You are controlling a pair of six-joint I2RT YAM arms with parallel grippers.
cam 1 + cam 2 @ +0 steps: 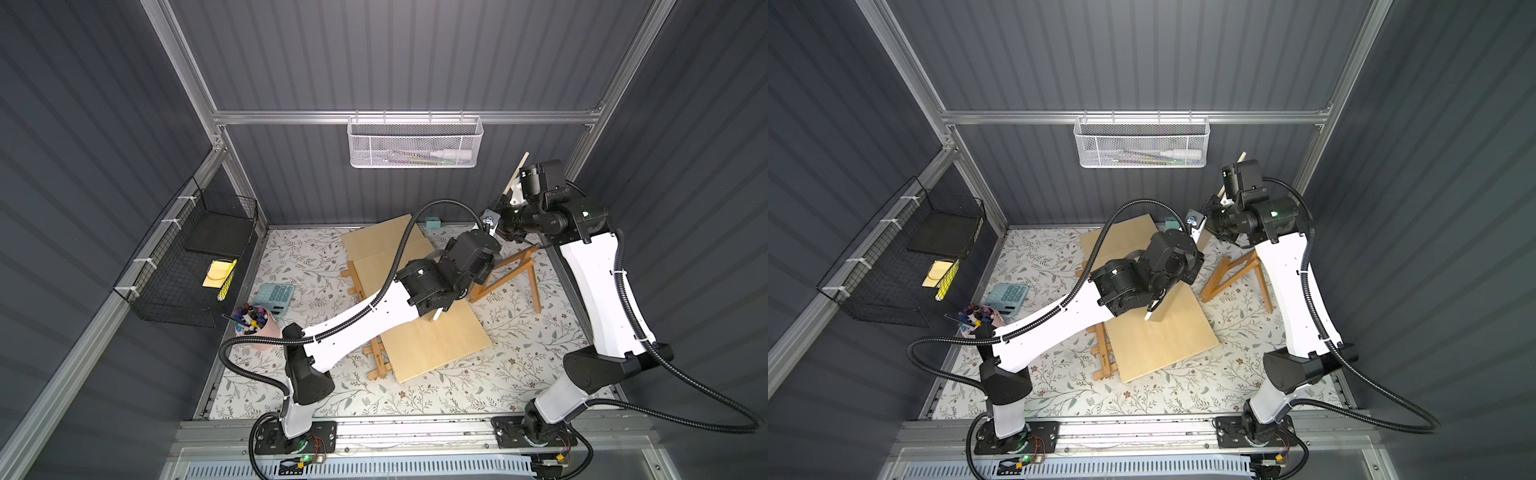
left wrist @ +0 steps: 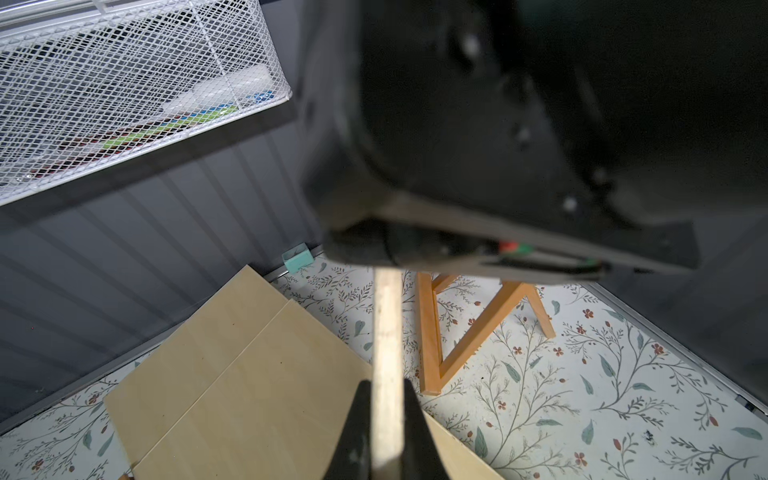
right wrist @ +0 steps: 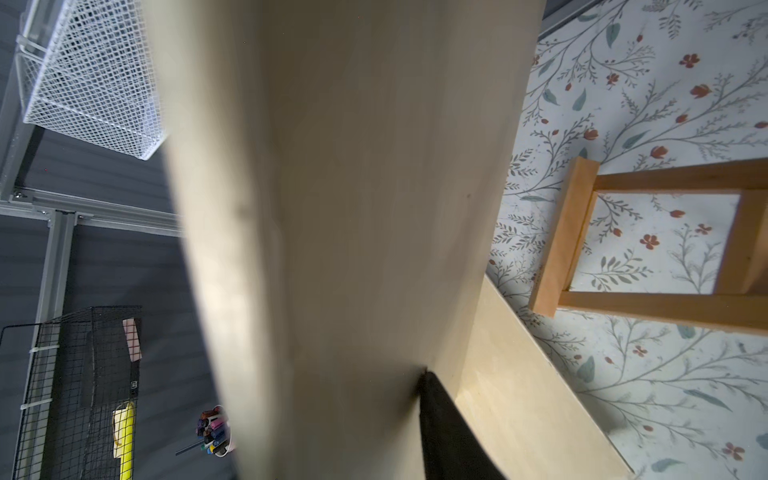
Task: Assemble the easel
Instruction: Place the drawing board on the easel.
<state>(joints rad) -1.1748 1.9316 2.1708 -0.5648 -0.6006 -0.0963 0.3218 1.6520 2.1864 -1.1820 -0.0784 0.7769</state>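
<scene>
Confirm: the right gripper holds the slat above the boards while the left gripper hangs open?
Not quite. The left gripper is shut on the slat as well; the left wrist view shows its fingers pressed to both faces. The right gripper does hold the slat above the boards.

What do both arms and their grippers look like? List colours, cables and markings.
The left arm and right arm both have white link shells between black joint housings. A black corrugated cable loops outside each arm, fastened with white zip ties. A green light glows on the right arm's upper joint. The left gripper has black tapering fingers.
</scene>
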